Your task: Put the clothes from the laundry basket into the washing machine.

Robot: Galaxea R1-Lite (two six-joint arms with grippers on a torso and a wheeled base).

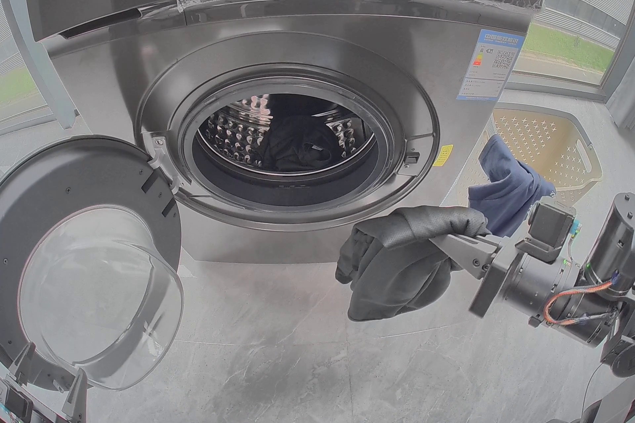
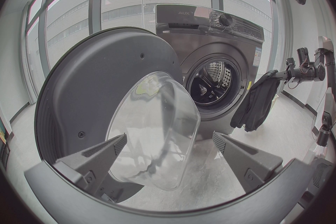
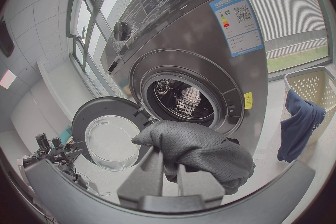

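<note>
My right gripper (image 1: 442, 242) is shut on a dark grey garment (image 1: 393, 262), which hangs in the air below and to the right of the washing machine's open porthole (image 1: 284, 143). In the right wrist view the garment (image 3: 196, 147) bunches over the fingers (image 3: 152, 174). A black garment (image 1: 297, 143) lies inside the drum. A blue garment (image 1: 509, 186) hangs over the rim of the beige laundry basket (image 1: 555, 143), to the right of the machine. My left gripper (image 2: 168, 147) is open with nothing in it, low beside the machine's door (image 2: 105, 88).
The round door (image 1: 79, 213) with its clear bowl stands swung open to the left of the porthole. Grey tiled floor (image 1: 278, 338) lies bare in front of the machine. Windows run behind and to both sides.
</note>
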